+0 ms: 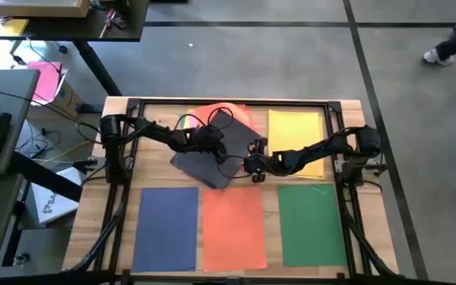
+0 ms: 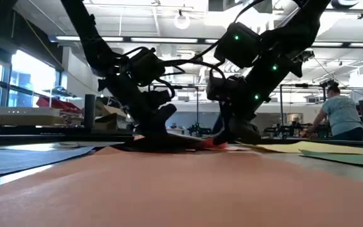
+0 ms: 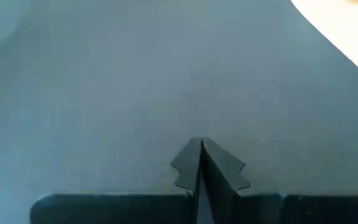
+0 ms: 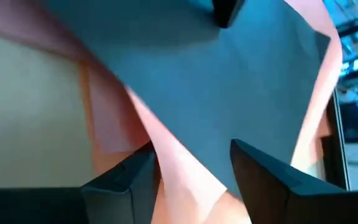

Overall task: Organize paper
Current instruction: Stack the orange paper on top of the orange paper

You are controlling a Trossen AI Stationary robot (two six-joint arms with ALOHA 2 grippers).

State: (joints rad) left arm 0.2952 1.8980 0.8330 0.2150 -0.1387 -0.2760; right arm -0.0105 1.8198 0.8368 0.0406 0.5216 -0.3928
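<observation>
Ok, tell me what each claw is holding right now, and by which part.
Left claw is shut, pressing on the dark grey sheet, not gripping. Right claw is open over that sheet's corner, holding nothing.

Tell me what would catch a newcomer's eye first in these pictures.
Both dark arms meet at the table's middle over a tilted dark grey paper sheet lying askew on a pink sheet. The left gripper is shut with its tips down on the grey sheet, and the right gripper is open at its edge. Around them, blue, orange, green and yellow sheets lie flat.
</observation>
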